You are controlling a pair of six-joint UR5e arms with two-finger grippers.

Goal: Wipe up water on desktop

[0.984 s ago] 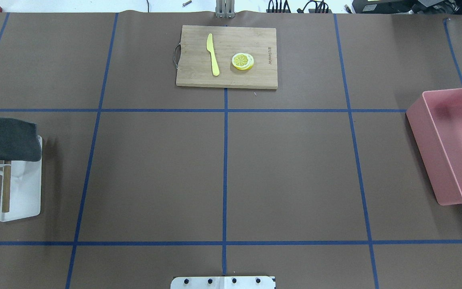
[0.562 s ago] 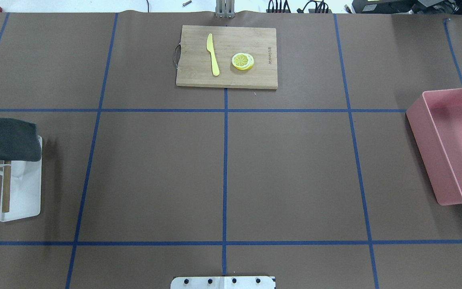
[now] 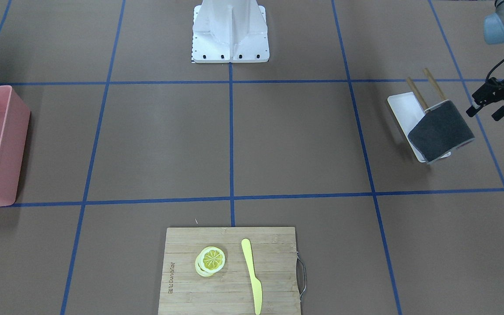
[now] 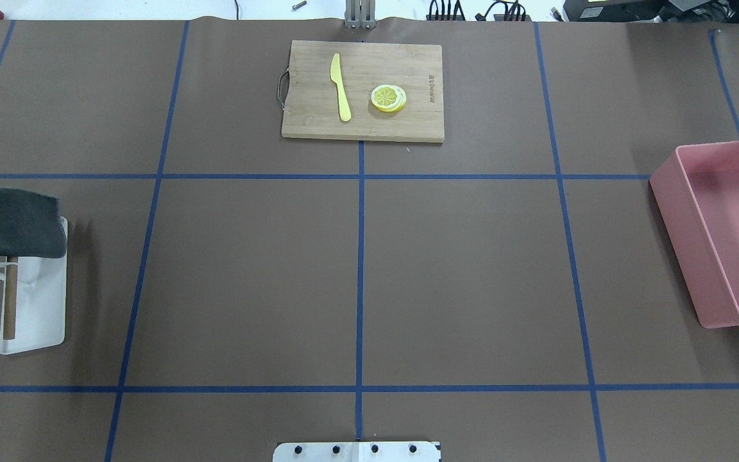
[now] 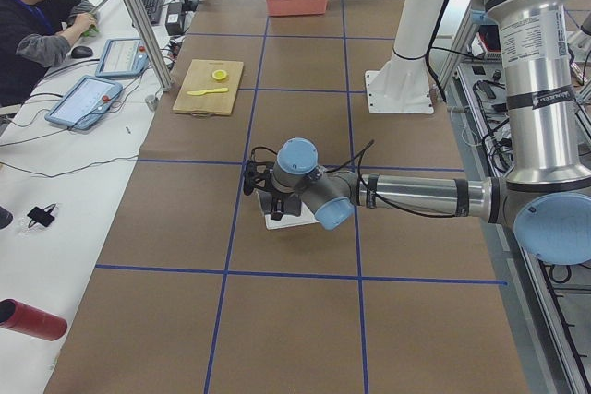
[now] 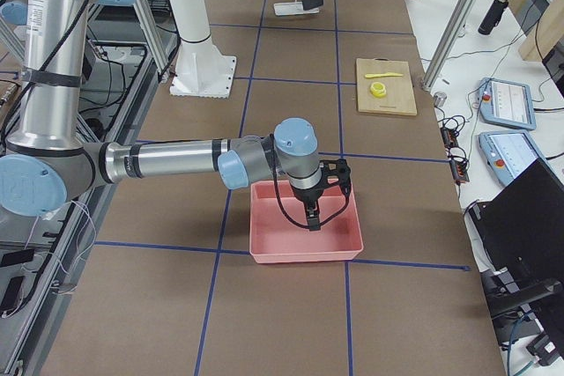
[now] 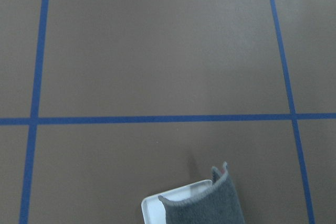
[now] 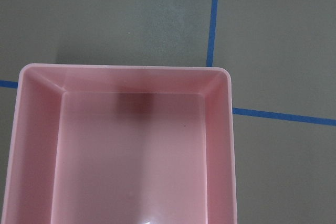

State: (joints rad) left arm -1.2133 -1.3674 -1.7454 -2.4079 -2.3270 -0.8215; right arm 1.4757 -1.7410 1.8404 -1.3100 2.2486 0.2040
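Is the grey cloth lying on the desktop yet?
No, the grey cloth hangs draped over its rack, above the desktop rather than flat on it.

A robotics lab — a long tabletop [image 5: 305,256] papered brown and gridded with blue tape [image 4: 360,282], a grey-and-blue robot arm [image 5: 416,196] reaching over it from beside a white pedestal [image 5: 406,53], an aluminium frame post [image 5: 138,16], and a side bench where a person [image 5: 37,16] sits by what look like control tablets [image 5: 85,101].
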